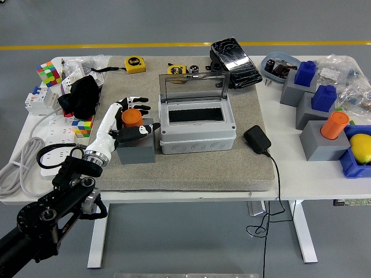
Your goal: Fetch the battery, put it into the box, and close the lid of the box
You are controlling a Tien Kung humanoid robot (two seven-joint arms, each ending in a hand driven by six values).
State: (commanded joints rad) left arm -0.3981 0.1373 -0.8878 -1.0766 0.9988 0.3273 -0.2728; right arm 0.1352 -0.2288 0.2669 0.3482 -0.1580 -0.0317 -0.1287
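The left hand [130,119] wraps its fingers around the orange battery [131,117] in its grey holder [137,147]; the open-lidded box [197,128] sits just beside.

Two orange batteries: one [131,117] inside the left hand [128,120], one [335,124] far off to its right. Four grey holder blocks, two blue batteries, two tape measures, one open box [197,128] just right.

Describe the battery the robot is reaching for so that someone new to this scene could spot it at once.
On the grey mat in the middle of the table, look just left of the open grey box. There a grey block holds an upright orange battery, with the left hand around it. A similar orange cylinder stands far right, off the mat.
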